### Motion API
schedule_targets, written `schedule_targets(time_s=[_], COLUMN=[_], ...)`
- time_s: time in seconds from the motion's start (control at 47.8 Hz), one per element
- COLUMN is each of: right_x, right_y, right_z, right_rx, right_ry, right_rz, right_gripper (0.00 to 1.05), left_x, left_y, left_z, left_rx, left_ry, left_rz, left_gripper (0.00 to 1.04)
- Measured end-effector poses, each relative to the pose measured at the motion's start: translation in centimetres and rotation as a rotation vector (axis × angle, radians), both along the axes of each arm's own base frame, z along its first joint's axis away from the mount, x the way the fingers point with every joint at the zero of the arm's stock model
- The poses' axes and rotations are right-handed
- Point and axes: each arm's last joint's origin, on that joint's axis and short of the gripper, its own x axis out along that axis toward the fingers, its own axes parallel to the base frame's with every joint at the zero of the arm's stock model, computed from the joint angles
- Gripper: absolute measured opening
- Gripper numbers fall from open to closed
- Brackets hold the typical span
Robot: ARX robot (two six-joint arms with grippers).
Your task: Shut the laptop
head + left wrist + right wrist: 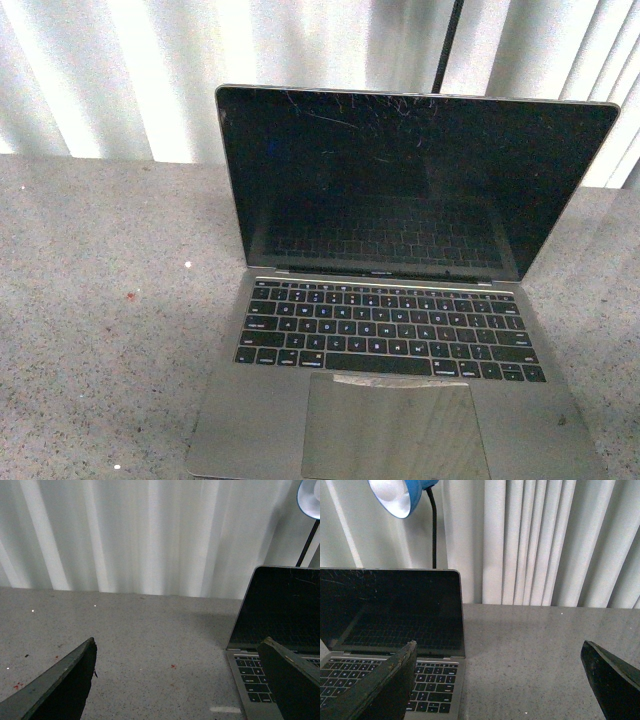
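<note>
1. A grey speckled table (100,300) carries everything.
2. The laptop (400,330) rests flat on it, with the lid raised and the screen dark.
3. Left of the laptop, on bare table, lie a white speck (187,264) and a red fleck (130,296). Both are clear of the laptop.

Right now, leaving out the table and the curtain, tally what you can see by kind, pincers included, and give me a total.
laptop: 1, lid up, screen dark
lamp: 1, blue shade on a black stem, behind the laptop
pincers: 2, the left pincer and the right pincer, both open and holding nothing
Total: 4
</note>
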Motion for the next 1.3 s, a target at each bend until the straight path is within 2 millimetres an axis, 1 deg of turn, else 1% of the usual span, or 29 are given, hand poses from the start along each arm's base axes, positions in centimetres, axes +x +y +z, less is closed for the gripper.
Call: schedule_targets(time_s=[1.296], right_x=[0.0], right_y=[0.0], right_z=[0.0], right_rx=[0.0], right_ry=[0.0], right_rz=[0.0], right_gripper=[0.97], left_x=[0.0], left_y=[0.0], left_z=[0.0], left_rx=[0.0], left_ry=[0.0], left_rz=[0.0], left_gripper=[0.98])
